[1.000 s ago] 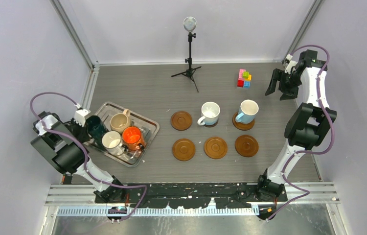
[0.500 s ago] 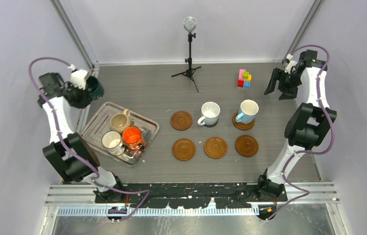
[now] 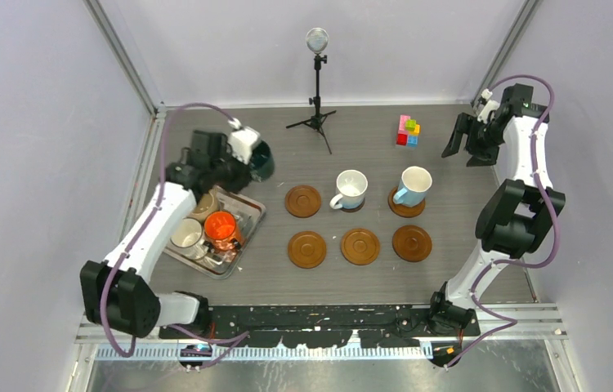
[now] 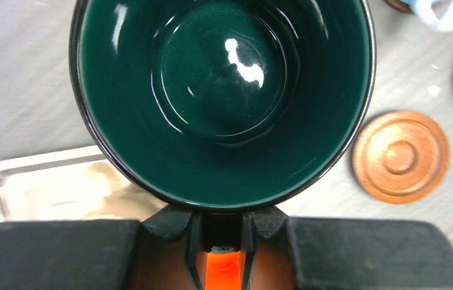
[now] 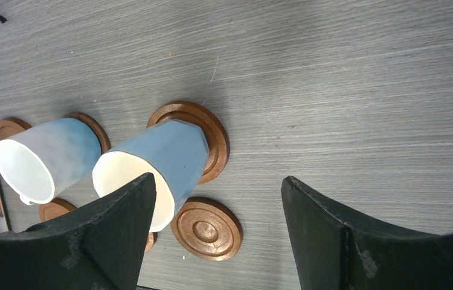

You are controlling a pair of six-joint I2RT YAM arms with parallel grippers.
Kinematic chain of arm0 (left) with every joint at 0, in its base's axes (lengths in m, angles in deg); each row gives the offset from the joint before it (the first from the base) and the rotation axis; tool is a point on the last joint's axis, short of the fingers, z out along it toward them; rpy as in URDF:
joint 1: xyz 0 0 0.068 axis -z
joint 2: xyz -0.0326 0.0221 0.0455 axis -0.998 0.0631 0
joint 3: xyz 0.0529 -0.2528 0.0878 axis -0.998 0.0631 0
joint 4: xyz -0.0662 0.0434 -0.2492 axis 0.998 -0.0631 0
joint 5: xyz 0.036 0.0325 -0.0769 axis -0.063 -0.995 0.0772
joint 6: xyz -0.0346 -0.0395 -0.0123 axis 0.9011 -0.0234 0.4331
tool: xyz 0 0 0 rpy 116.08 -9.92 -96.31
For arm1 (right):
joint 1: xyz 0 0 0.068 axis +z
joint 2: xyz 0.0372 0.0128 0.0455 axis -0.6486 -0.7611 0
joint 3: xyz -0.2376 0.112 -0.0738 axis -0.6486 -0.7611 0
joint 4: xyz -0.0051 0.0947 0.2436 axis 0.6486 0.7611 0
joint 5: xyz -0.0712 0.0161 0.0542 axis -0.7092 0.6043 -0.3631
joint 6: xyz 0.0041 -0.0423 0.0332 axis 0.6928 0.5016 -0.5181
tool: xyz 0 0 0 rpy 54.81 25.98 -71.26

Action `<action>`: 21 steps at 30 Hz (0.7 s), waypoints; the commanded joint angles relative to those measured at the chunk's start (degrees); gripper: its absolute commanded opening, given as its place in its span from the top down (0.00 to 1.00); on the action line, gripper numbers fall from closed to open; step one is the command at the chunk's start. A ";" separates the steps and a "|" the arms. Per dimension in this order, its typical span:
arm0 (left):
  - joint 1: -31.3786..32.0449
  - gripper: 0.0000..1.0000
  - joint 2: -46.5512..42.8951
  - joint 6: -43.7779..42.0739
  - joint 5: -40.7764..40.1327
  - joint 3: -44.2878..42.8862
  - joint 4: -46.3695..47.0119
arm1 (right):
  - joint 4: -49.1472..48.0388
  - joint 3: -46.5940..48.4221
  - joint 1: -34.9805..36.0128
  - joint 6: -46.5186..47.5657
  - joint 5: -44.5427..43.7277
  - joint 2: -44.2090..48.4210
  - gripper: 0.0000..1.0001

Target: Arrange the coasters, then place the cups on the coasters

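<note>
My left gripper (image 3: 248, 155) is shut on the handle of the dark green cup (image 3: 260, 160), holding it in the air above the tray's far corner. In the left wrist view the green cup (image 4: 221, 90) fills the frame, with an empty coaster (image 4: 400, 156) to the right. Six coasters lie in two rows; the far-left one (image 3: 303, 201) and the three near ones (image 3: 360, 246) are bare. A white cup (image 3: 351, 189) and a light blue cup (image 3: 413, 185) stand on the other two. My right gripper (image 3: 468, 139) hangs open and empty at the far right.
The silver tray (image 3: 242, 245) holds an orange cup (image 3: 222, 230), a white dark-rimmed cup (image 3: 186, 234) and a beige cup (image 3: 203, 206) partly under my left arm. A microphone tripod (image 3: 317, 114) and coloured blocks (image 3: 408, 131) stand at the back.
My left arm lifted the green cup off the tray, swung far left, then across to the right above the tray's far corner. The right arm has stayed put.
</note>
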 commanded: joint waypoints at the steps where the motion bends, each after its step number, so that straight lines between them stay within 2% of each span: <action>1: 9.82 1.00 -3.52 10.04 -7.56 5.67 10.81 | -3.39 -1.92 0.25 -2.27 0.63 3.85 0.19; 4: 15.13 1.00 -1.80 13.94 -10.35 7.41 12.12 | -3.89 -2.31 0.29 -2.88 0.99 3.86 0.19; 9: 22.15 1.00 1.27 13.69 -13.77 9.89 19.22 | -5.49 -3.88 0.29 -3.73 0.76 4.61 0.20; 21: 26.59 1.00 10.77 14.28 -12.50 11.95 30.22 | -5.73 -5.86 0.27 -3.09 -0.63 6.40 0.19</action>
